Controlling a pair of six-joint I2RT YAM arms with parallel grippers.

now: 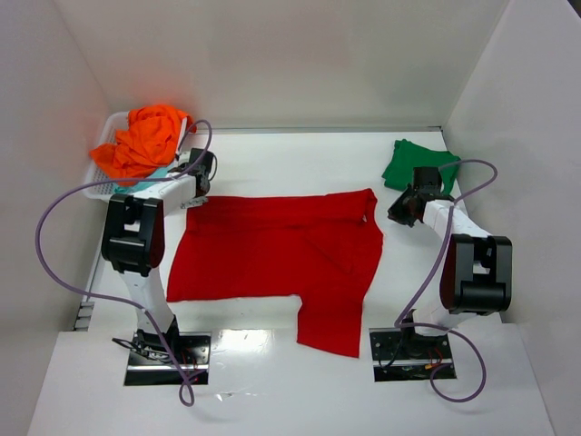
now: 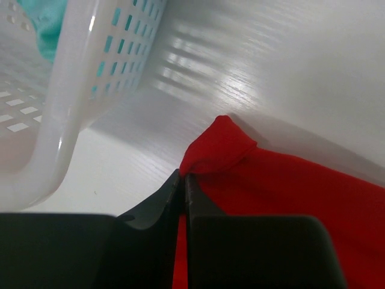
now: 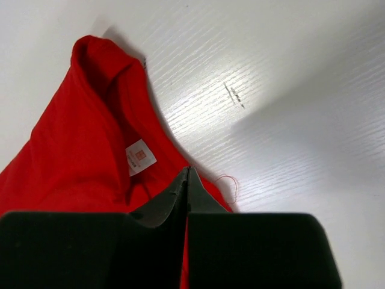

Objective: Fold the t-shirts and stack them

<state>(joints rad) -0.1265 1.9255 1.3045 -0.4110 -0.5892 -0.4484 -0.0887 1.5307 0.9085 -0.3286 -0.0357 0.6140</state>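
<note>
Only the left gripper (image 2: 185, 180) pinches the large bright red cloth t-shirt (image 1: 272, 245) at its tips; such a shallow bite could slip when pulled.

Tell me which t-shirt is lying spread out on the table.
The red t-shirt, spread wide at the centre. The orange t-shirt is heaped in the basket, and the green t-shirt sits folded at the far right.

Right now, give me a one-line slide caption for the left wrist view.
Left gripper pinches a corner of the red shirt on the white table, beside the white basket.
</note>
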